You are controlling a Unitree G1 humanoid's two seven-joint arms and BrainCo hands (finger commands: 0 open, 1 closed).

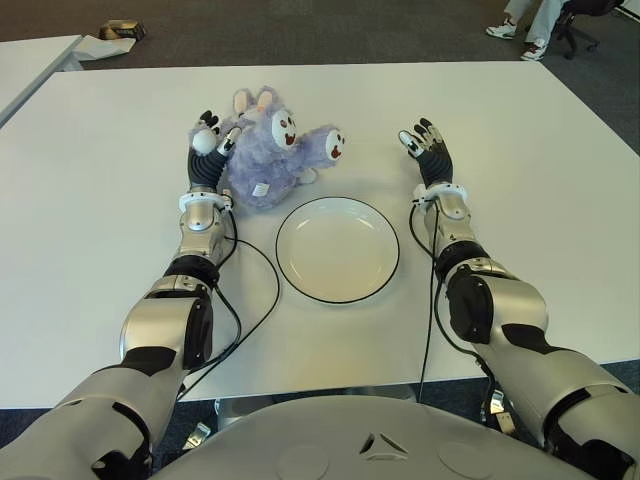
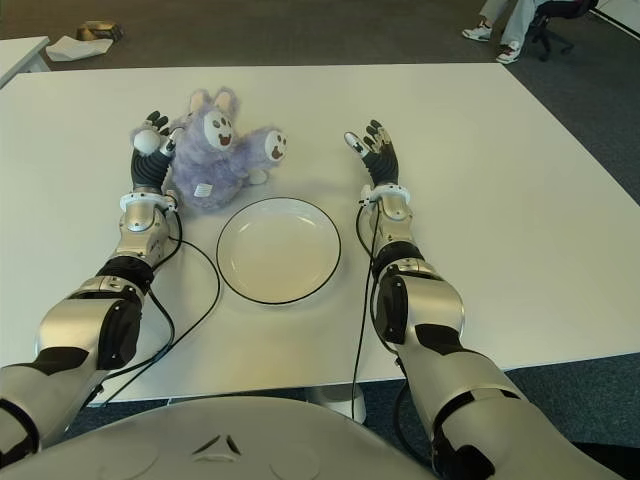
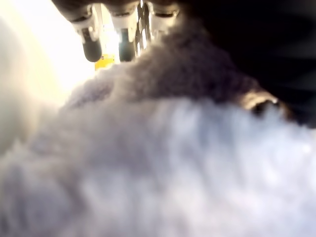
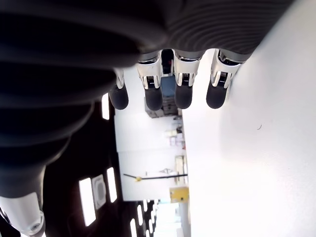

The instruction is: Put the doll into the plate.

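A fluffy purple doll point(image 1: 275, 155) with a white face and pink ears lies on the white table point(image 1: 100, 200), just beyond the plate. The white plate point(image 1: 337, 255), rimmed in black, sits empty in the middle between my arms. My left hand point(image 1: 213, 135) is pressed against the doll's left side with its fingers extended, not closed around it. In the left wrist view the doll's fur point(image 3: 173, 163) fills the picture under the straight fingers point(image 3: 91, 47). Right of the plate, my right hand point(image 1: 425, 142) is open and holds nothing; its fingers point(image 4: 182, 94) are straight.
Black cables point(image 1: 255, 300) run along both forearms over the table. A second table's corner point(image 1: 30, 60) shows at the far left, with papers and a box point(image 1: 120, 30) on the dark floor. A person's feet point(image 1: 515, 35) and an office chair are beyond the far right edge.
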